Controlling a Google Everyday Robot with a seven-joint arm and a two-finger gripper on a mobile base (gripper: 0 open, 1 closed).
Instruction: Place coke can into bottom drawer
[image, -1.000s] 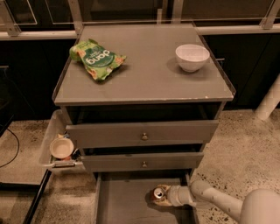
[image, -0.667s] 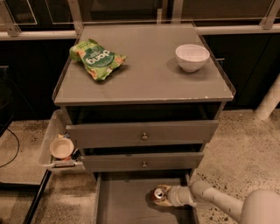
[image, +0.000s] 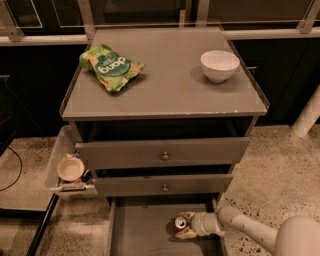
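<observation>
The coke can (image: 179, 223) stands upright inside the open bottom drawer (image: 140, 231) of the grey cabinet, near its right side. Its silver top shows from above. My gripper (image: 181, 225) reaches in from the right on a pale arm, with one finger behind the can and one in front of it. The fingers are open around the can. The drawer floor to the left of the can is bare.
A green bag (image: 110, 67) and a white bowl (image: 219, 64) lie on the cabinet top (image: 165, 95). Two upper drawer fronts with brass knobs (image: 165, 156) overhang the bottom drawer. A side tray with a small bowl (image: 70, 168) hangs at the cabinet's left. A white post (image: 307, 115) stands at right.
</observation>
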